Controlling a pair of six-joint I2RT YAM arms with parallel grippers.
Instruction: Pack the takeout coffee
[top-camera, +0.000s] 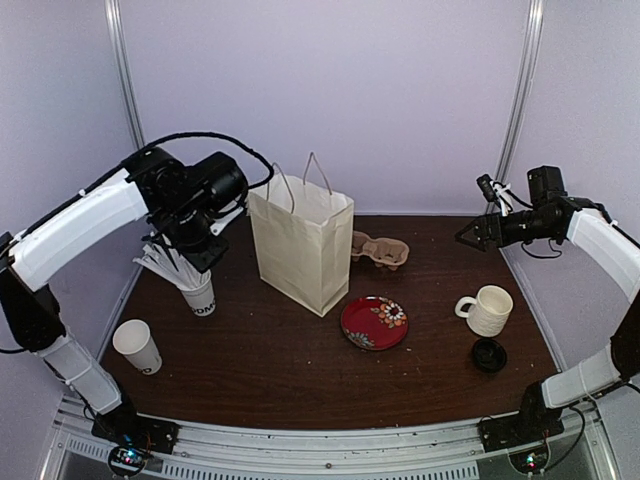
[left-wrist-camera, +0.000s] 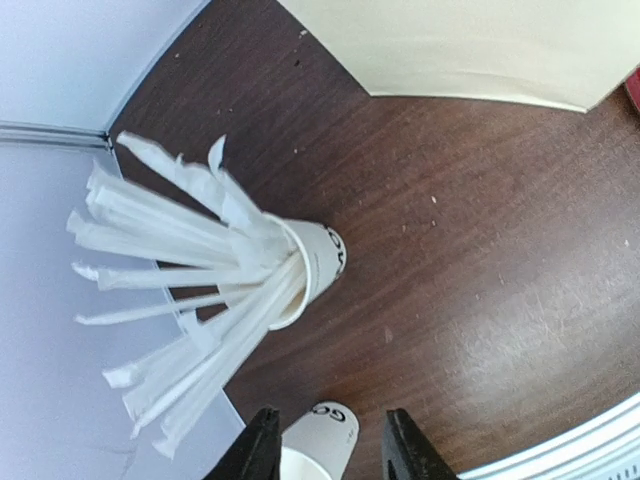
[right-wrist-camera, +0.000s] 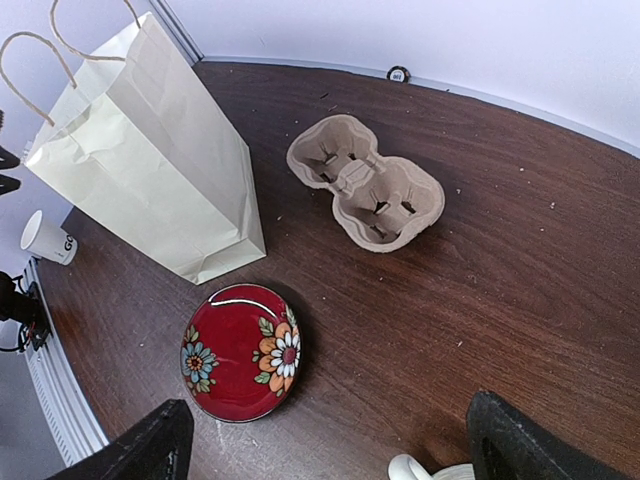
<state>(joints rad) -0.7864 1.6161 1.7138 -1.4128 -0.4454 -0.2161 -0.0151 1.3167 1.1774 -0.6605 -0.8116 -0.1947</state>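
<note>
The takeout coffee cup (top-camera: 137, 346), white paper with dark letters near its base, stands open near the front left of the table. It shows at the bottom of the left wrist view (left-wrist-camera: 322, 438) and far left in the right wrist view (right-wrist-camera: 47, 238). Its black lid (top-camera: 489, 354) lies at the front right, by the mug. My left gripper (top-camera: 200, 250) hangs open and empty, high over the stick-filled cup; in its wrist view (left-wrist-camera: 328, 448) the takeout cup appears between its fingers, far below. My right gripper (top-camera: 464, 237) is open and empty, high over the back right (right-wrist-camera: 330, 450).
A paper cup bristling with white sticks (top-camera: 198, 292) stands left of the upright paper bag (top-camera: 300, 240). A cardboard cup carrier (top-camera: 380, 250) lies behind a red flowered plate (top-camera: 374, 322). A cream mug (top-camera: 487, 310) stands at right. Walls enclose the table.
</note>
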